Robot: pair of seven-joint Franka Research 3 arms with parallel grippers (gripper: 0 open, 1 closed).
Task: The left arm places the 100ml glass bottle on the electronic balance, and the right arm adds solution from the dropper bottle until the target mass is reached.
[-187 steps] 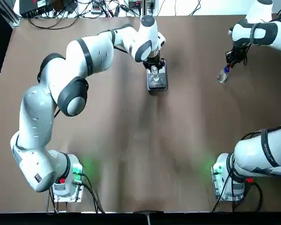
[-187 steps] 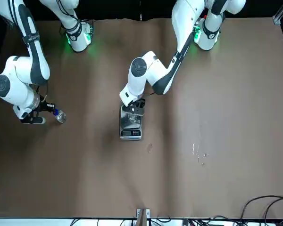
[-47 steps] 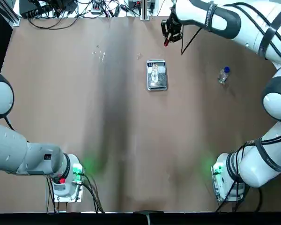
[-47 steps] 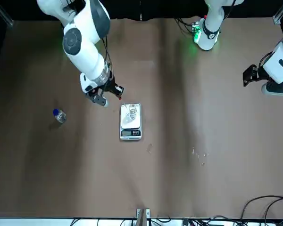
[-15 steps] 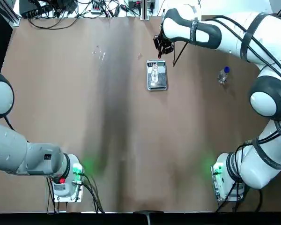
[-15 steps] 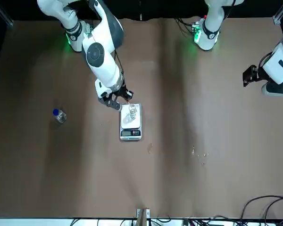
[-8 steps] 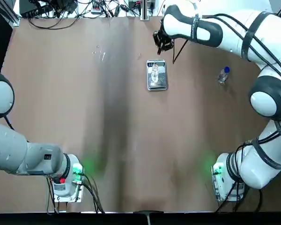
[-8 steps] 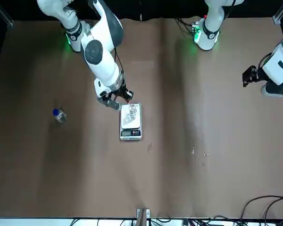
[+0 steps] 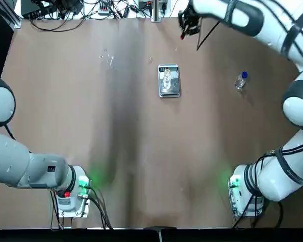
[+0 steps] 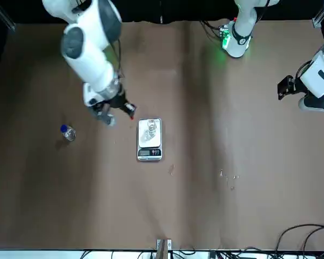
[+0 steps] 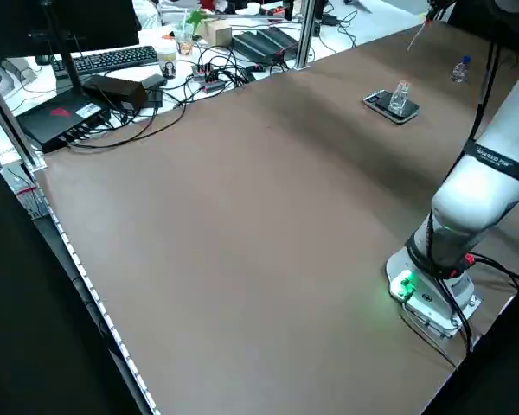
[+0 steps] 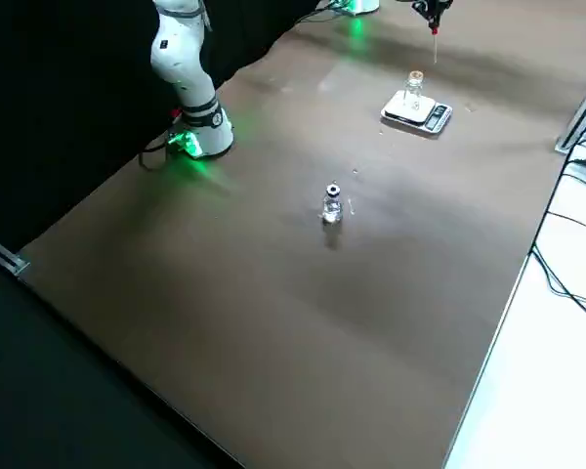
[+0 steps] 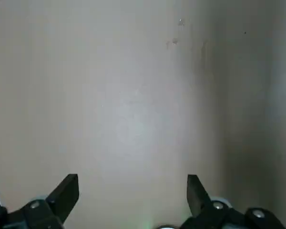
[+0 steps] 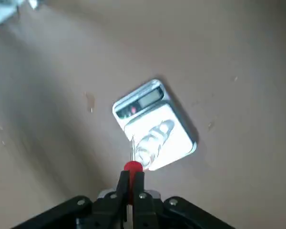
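Right pincer [image 14: 131, 183] clamped on a red-tipped dropper [image 14: 132, 166], up beside the scale [image 9: 168, 85], moving away. Glass bottle [image 9: 167, 78] on scale. Blue-capped bottle [image 9: 240, 80] far off. Left pincer [image 13: 132, 195] apart, empty.

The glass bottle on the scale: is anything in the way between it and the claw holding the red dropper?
Nothing visible. The right gripper holds the dropper above bare table beside the electronic balance, where the glass bottle stands.
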